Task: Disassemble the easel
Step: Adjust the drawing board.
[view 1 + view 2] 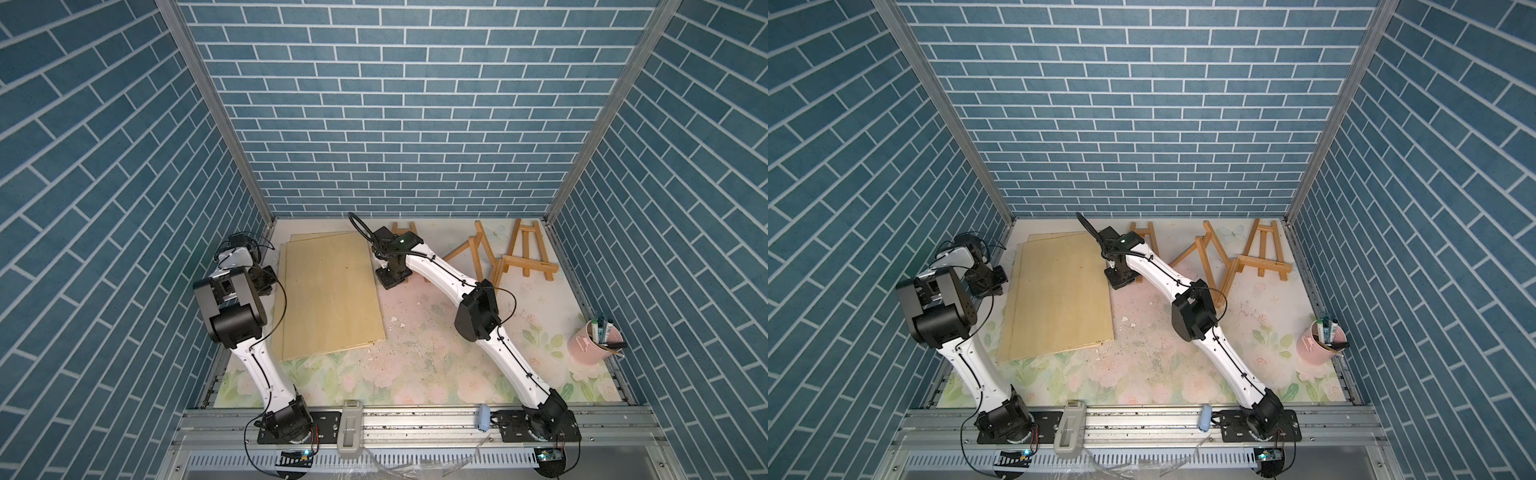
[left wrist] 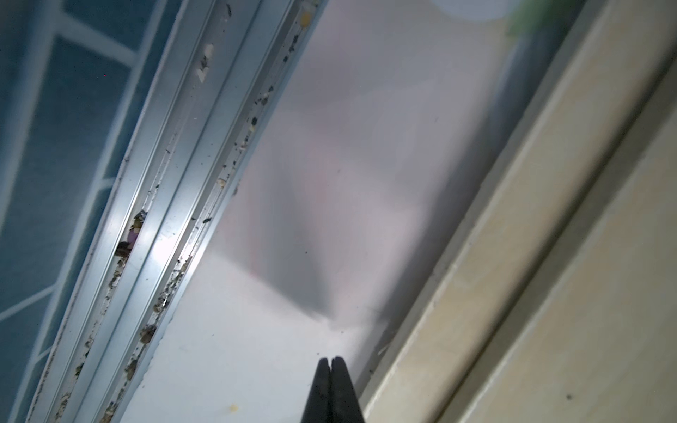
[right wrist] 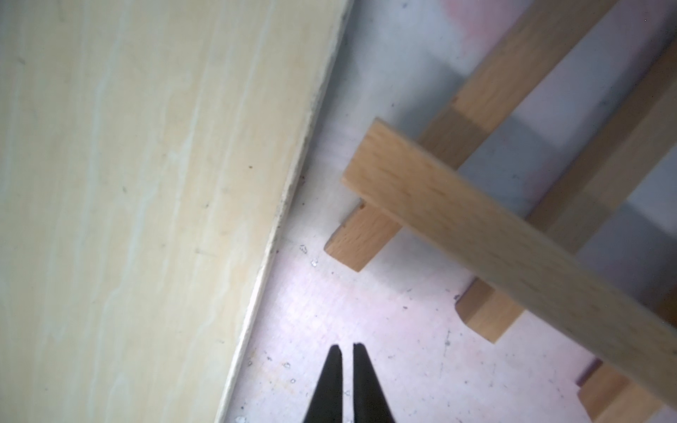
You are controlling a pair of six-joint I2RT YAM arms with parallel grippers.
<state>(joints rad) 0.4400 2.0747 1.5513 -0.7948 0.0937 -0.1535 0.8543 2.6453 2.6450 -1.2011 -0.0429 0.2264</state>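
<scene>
The only container is a pink bucket (image 1: 583, 350) standing upright at the right edge of the table (image 1: 436, 332), toward the near side. It holds a bunch of markers (image 1: 603, 329) that stick up past its rim; among them are white barrels with green and dark caps, and how many there are cannot be told. Three small wooden easels lie along the far part of the table. The far-right easel (image 1: 526, 249) lies flat with its narrow top toward the far wall and its ledge bar across the near ends of its legs. Just left of it, the middle easel (image 1: 478, 248) is tipped over with its legs splayed, one strut reaching left; whether these two touch cannot be told. The third easel (image 1: 402, 227) sits at the far centre, mostly hidden behind the right arm in both top views. The right wrist view shows its pale ledge bar (image 3: 439, 219) crossing over three darker legs whose cut ends lie on the table. The right tool (image 3: 347, 346) hangs over bare table between that easel and a stack of thin pale boards (image 1: 328, 291), closed to a sliver and empty. The left tool (image 2: 330, 360) is pressed closed, holds nothing, and sits at the far left between the boards' left edge and a metal rail (image 2: 165, 219).
</scene>
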